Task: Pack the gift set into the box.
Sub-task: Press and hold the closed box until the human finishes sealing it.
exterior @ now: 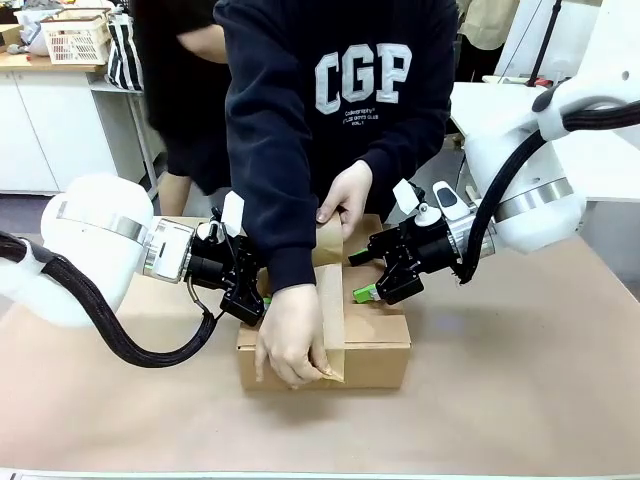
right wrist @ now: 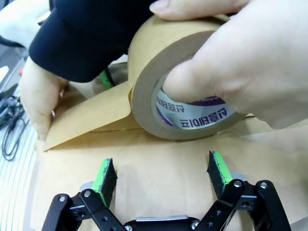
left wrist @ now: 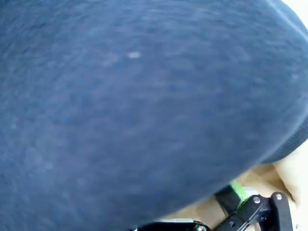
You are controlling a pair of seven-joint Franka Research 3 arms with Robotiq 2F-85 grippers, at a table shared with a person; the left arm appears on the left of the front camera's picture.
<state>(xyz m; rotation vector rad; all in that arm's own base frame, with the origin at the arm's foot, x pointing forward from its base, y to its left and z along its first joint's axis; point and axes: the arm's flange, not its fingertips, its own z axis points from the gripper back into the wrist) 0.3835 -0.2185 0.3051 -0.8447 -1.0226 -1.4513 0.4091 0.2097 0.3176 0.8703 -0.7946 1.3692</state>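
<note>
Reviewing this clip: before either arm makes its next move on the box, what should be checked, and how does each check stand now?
1. Flaps closed: ok. The box top lies flat under the tape strip.
2. Taping finished: not ok. The tape roll is still joined to the strip on the seam.
3. Person clear of the box: not ok. One hand presses the strip at the near edge; the other hand holds the roll.
4. Right gripper free: ok. It is open above the cardboard, holding nothing.
5. Left gripper state: ok. It is open, holding nothing.
</note>
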